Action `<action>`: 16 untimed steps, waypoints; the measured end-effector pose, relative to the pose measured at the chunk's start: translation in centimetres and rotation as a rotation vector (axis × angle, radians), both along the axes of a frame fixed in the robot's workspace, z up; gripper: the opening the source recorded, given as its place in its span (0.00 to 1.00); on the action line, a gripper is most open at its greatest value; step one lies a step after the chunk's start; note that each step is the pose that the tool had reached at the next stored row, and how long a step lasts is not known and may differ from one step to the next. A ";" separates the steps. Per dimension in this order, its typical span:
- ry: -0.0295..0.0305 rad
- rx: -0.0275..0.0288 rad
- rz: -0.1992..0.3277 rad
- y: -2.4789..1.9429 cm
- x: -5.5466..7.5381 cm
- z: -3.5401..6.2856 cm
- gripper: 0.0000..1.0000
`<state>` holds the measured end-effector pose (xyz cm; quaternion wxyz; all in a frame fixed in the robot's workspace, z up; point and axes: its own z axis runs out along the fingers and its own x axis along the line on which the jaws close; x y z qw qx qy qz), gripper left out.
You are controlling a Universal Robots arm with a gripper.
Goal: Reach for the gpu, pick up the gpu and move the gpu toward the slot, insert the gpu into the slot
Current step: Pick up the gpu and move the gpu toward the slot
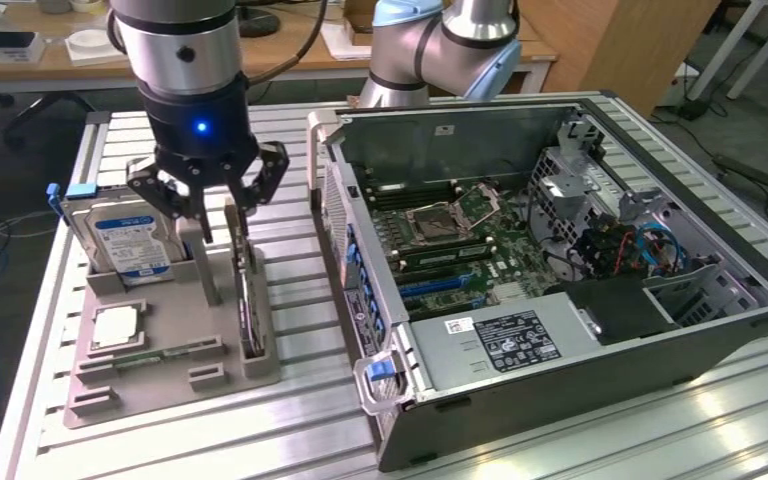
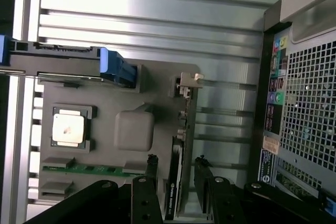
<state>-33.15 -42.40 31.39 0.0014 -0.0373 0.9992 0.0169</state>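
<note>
The hand (image 1: 221, 222) is seen low over the gray tray (image 1: 157, 385), which is set on the table (image 1: 304, 430). Its fingers are held apart, one on each side of the gpu (image 1: 245, 300). In the wrist view a thin gap is seen between the gpu (image 2: 175, 187) and each finger (image 2: 152, 167) of the hand (image 2: 176, 159), so nothing is gripped.

The gpu is stood on its thin edge in the tray (image 2: 134, 129), along the tray side nearest the case (image 1: 651, 340). A drive (image 1: 124, 240) with a blue label is stood up at the far end of the tray, on the side away from the case. A square silver chip (image 1: 117, 325) is laid flat in the tray, beside the gpu and away from the case. A green stick (image 1: 157, 352) is laid just beside the chip.

The case is laid open next to the tray. The slot (image 1: 435, 287), a blue strip on the green board inside the case, is well apart from the tray.
</note>
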 end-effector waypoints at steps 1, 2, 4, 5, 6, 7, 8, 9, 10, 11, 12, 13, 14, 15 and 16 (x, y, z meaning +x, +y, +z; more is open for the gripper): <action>0.0000 0.0000 0.000 0.00 0.0 -0.15 0.41; 0.0000 0.0000 0.000 0.00 0.0 -0.33 0.41; 0.0000 -0.0001 0.000 0.00 0.0 -0.67 0.41; 0.0000 -0.0001 0.000 0.00 0.0 -0.81 0.41; 0.0000 0.0000 0.000 0.00 0.0 -0.92 0.41; -0.0002 -0.0001 0.000 -0.01 0.0 -1.00 0.41; -0.0007 -0.0001 0.000 -0.01 0.0 -1.06 0.41; -0.0011 0.0000 0.000 -0.01 0.0 -1.14 0.41; -0.0013 0.0000 0.000 -0.01 0.0 -1.24 0.41; -0.0013 -0.0001 0.000 -0.01 0.0 -1.35 0.41; -0.0014 0.0000 0.000 -0.01 0.0 -1.47 0.41; -0.0014 0.0000 0.000 0.00 0.0 -1.58 0.41; -0.0014 0.0000 0.000 0.00 0.0 -1.67 0.41; -0.0014 0.0000 0.000 0.00 0.0 -1.78 0.41; -0.0014 -0.0001 0.000 0.00 0.0 -1.87 0.41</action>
